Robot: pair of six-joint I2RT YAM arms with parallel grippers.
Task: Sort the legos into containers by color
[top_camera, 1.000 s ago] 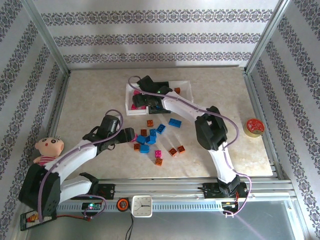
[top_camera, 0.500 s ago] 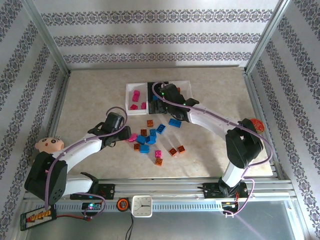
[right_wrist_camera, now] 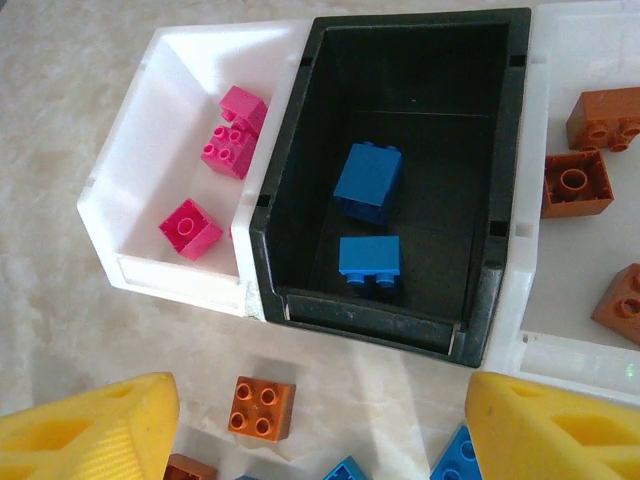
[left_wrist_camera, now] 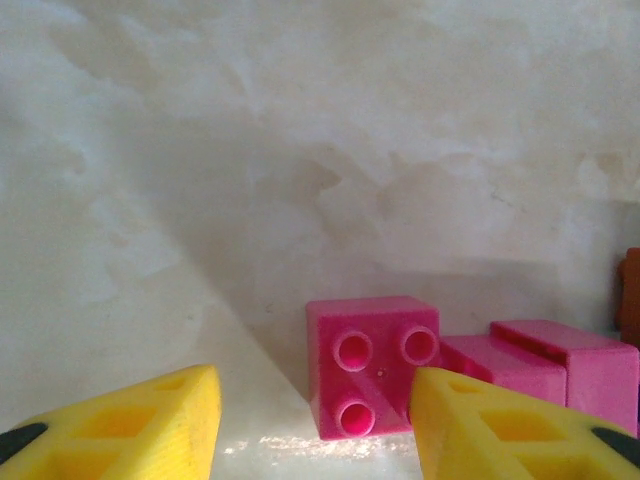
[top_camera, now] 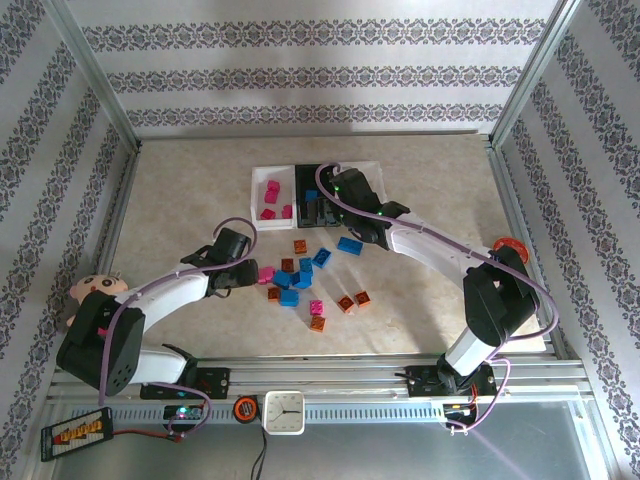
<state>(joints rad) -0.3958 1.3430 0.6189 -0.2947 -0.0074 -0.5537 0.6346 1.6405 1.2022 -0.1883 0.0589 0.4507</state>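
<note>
Loose legos lie mid-table: a blue cluster (top_camera: 295, 278), orange squares (top_camera: 300, 246) and a pink one (top_camera: 316, 307). My left gripper (top_camera: 250, 272) is low on the table, open around a pink brick (left_wrist_camera: 372, 365). Its right finger (left_wrist_camera: 480, 430) overlaps the brick's corner and its left finger (left_wrist_camera: 140, 430) stands apart. A second pink brick (left_wrist_camera: 560, 360) lies just right of it. My right gripper (right_wrist_camera: 322, 400) hangs open and empty over the near wall of the black container (right_wrist_camera: 370, 315), which holds two blue bricks (right_wrist_camera: 368, 180). The left white container (right_wrist_camera: 130, 270) holds pink bricks (right_wrist_camera: 235, 135). The right white container (right_wrist_camera: 540, 350) holds orange ones (right_wrist_camera: 575, 183).
A doll (top_camera: 95, 295) lies at the left edge beside the left arm. A red-orange tape roll (top_camera: 508, 247) sits at the right, near the right arm's elbow. A white clock (top_camera: 284, 410) stands on the front rail. An orange brick (right_wrist_camera: 262, 408) lies just before the bins.
The right gripper has swung rightward from the left white container to the black one. The left arm has shifted, its gripper still at the pink brick.
</note>
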